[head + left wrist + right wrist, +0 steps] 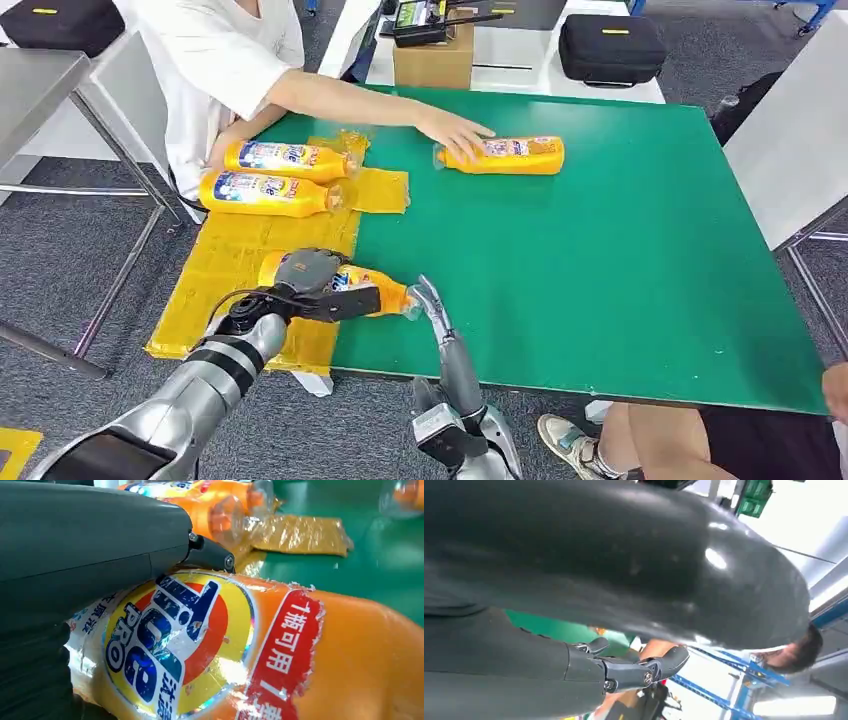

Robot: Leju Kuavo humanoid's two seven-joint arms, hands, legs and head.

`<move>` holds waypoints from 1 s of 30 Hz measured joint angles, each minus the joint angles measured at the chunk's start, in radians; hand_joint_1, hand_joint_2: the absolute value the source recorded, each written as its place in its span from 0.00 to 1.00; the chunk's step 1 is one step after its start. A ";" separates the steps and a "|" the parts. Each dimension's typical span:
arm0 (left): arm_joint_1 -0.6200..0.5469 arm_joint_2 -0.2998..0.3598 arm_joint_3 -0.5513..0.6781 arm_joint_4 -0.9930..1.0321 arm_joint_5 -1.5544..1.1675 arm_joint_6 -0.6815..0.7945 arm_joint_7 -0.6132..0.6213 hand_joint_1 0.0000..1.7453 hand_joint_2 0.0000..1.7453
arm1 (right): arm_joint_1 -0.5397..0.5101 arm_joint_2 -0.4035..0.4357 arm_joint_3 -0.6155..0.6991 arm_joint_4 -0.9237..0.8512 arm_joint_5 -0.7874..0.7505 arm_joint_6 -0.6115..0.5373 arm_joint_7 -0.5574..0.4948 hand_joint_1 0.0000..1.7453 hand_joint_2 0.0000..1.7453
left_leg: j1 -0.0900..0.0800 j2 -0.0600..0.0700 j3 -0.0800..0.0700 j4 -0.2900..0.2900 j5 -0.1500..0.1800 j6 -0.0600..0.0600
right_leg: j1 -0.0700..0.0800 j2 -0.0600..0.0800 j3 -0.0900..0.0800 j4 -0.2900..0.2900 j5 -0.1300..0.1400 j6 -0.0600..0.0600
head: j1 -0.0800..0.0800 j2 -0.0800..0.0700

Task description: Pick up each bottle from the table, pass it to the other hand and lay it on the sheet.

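Observation:
An orange bottle [375, 292] lies across the right edge of the yellow sheet [235, 255] on the green table [600, 280], cap toward the right. My left hand [312, 278] grips its body from above; the left wrist view has the label [180, 645] close under my left hand [90, 545]. My right hand [440, 325] stands just right of the cap, fingers stretched upward, holding nothing; in its wrist view the dark fingers [639, 672] are empty. Two more bottles [285, 157] [265, 193] lie on the sheet's far part. A further bottle [515, 155] lies on the bare table.
A person in a white shirt reaches from the back left, with a hand [455, 130] on the far bottle. A cardboard box [432, 60] and a black case [610, 45] sit behind the table. Another person's shoe [575, 440] is at the front right.

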 measured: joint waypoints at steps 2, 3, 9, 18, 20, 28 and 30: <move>-0.016 -0.005 -0.015 0.028 -0.004 -0.008 0.006 1.00 1.00 | 0.000 0.000 0.000 0.000 -0.014 0.008 0.000 0.00 0.00 | 0.000 0.000 0.000 0.000 0.000 0.000 | 0.000 0.000 0.000 0.000 0.000 0.000 | 0.000 0.000; -0.021 -0.005 -0.021 0.037 -0.005 -0.009 0.006 1.00 1.00 | 0.000 0.000 0.000 0.000 -0.014 0.010 0.000 0.00 0.00 | 0.000 0.000 0.000 0.000 0.000 0.000 | 0.000 0.000 0.000 0.000 0.000 0.000 | 0.000 0.000; -0.063 -0.011 -0.042 0.099 -0.022 -0.044 0.027 0.04 1.00 | -0.003 0.000 0.003 0.000 -0.030 0.014 0.000 0.00 0.00 | 0.000 0.000 0.004 0.000 0.000 0.000 | 0.000 0.000 0.004 0.000 0.000 0.000 | 0.000 0.000; -0.154 -0.003 -0.043 0.196 0.063 -0.287 0.002 0.00 1.00 | -0.023 0.000 0.012 0.011 -0.061 0.006 0.000 0.00 0.00 | 0.000 0.001 0.006 0.000 0.000 0.000 | 0.000 0.000 0.007 0.001 0.000 0.000 | 0.000 0.000; -0.178 0.005 -0.008 0.208 0.168 -0.403 -0.074 0.00 1.00 | -0.029 0.000 0.022 0.017 -0.083 -0.011 0.000 0.00 0.00 | 0.000 0.000 0.007 0.000 0.000 0.000 | 0.000 0.000 0.008 0.002 0.000 0.000 | 0.000 0.000; -0.176 0.021 0.113 0.213 0.354 -0.522 -0.174 0.00 1.00 | -0.047 -0.008 0.064 0.026 -0.132 -0.053 0.000 0.00 0.00 | 0.000 0.001 0.007 0.000 0.000 0.000 | 0.000 0.000 0.007 0.002 0.000 0.000 | 0.000 0.000; -0.158 0.024 0.136 0.201 0.417 -0.524 -0.201 0.00 1.00 | -0.049 -0.013 0.070 0.026 -0.145 -0.071 0.000 0.00 0.00 | 0.000 0.001 0.007 0.000 0.000 0.000 | 0.000 0.000 0.007 0.002 0.000 0.000 | 0.000 0.000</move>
